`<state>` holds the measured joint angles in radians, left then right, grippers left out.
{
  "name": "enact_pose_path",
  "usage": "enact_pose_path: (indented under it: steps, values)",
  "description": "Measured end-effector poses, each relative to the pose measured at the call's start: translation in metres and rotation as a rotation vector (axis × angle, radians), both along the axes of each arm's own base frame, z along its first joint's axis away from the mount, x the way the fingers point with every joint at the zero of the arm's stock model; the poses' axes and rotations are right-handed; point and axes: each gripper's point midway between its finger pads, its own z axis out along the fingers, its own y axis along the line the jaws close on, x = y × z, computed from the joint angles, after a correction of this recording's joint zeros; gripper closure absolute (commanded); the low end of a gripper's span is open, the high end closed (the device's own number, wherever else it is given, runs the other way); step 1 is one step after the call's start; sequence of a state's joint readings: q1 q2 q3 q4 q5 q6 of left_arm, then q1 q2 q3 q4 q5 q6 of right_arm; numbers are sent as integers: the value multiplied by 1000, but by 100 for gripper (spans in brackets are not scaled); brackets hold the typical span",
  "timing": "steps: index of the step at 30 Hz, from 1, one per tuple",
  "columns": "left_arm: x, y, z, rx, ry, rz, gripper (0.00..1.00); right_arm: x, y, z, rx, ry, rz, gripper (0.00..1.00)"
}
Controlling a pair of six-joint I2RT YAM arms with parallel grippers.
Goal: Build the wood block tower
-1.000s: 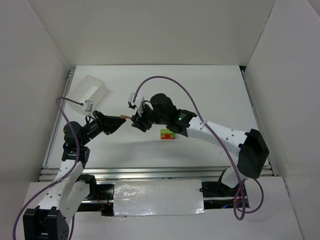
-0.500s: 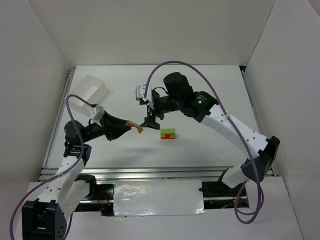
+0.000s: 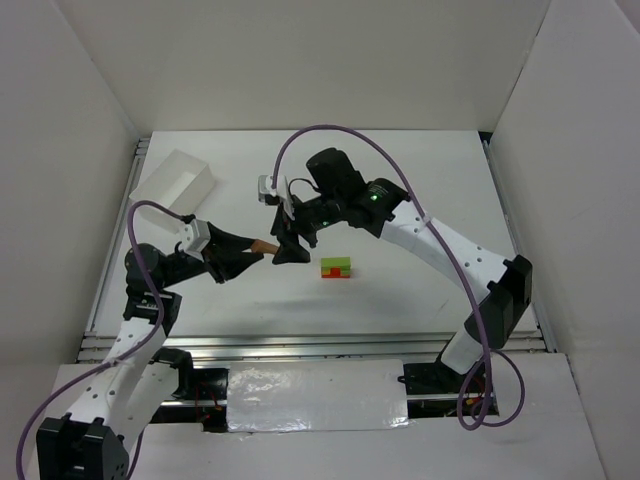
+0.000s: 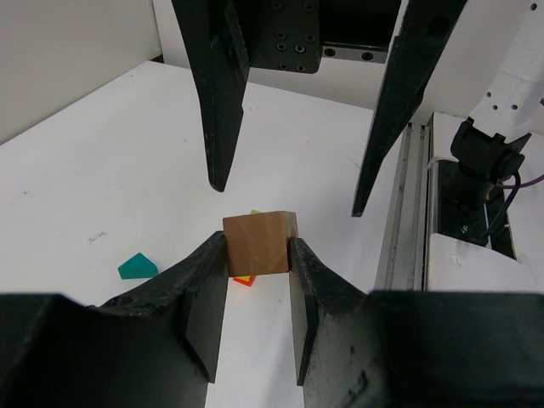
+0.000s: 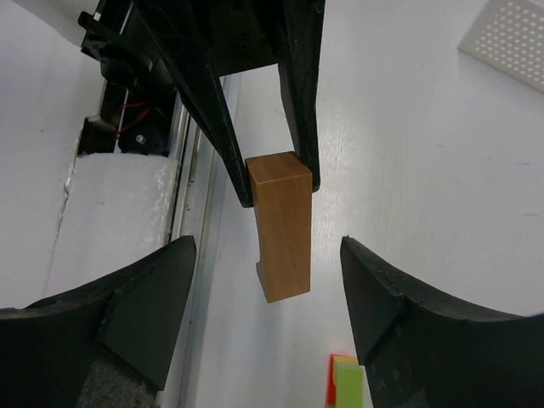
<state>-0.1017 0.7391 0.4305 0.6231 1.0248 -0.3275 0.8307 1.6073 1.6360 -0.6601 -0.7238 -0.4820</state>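
My left gripper (image 3: 256, 250) (image 4: 257, 243) is shut on one end of a plain tan wood block (image 3: 265, 246) (image 4: 259, 244) (image 5: 282, 225) and holds it above the table. My right gripper (image 3: 289, 251) (image 5: 268, 246) is open; its fingers (image 4: 219, 102) stand on either side of the block's free end without touching it. A small stack of red, orange, yellow and green blocks (image 3: 336, 268) (image 5: 347, 382) sits on the table just right of both grippers. A teal peaked block (image 4: 136, 267) lies loose on the table; the top view does not show it.
A white rectangular box (image 3: 176, 184) (image 5: 510, 42) stands at the back left. A metal rail (image 3: 320, 345) (image 4: 408, 221) runs along the table's near edge. White walls enclose the left, back and right sides.
My right gripper let go of the tan block, opened and pulled back, then returned with its jaws either side of the free end. My left gripper carried the block slightly right.
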Motion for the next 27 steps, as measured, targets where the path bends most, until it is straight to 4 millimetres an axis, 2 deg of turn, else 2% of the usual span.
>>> enact_pose_path:
  steps: [6,9,10,12,13,15,17,19,20,21,22,25,27]
  values:
    - [-3,-1,3,2,-21,3,100,0,6,-7,-7,72,-19,26]
    - [-5,0,5,1,-31,6,100,1,7,-13,-18,96,-27,32]
    - [-5,0,6,0,-37,8,100,1,8,-14,-20,102,-27,42]
    - [-6,0,9,-2,-47,11,100,1,9,-14,-20,108,-28,52]
    - [-7,0,10,-3,-52,10,100,0,9,-14,-19,113,-26,61]
    - [-8,0,10,-5,-52,11,100,-2,9,-13,-14,113,-12,70]
    - [-8,0,10,-5,-47,9,100,-3,9,-13,-10,107,4,83]
    - [-8,0,10,-5,-47,10,76,-3,9,-13,-8,99,11,86]
    - [-7,0,10,-5,-48,10,61,-3,9,-13,-7,97,12,87]
    - [-7,0,10,-6,-47,11,17,-3,9,-13,-6,94,14,88]
    - [-6,0,10,-2,-56,15,1,-2,8,-13,-5,96,14,88]
    - [-2,1,6,-5,-31,42,1,2,8,-11,-1,90,-5,88]
    - [5,4,5,-8,-18,80,1,13,4,-13,-7,68,-44,87]
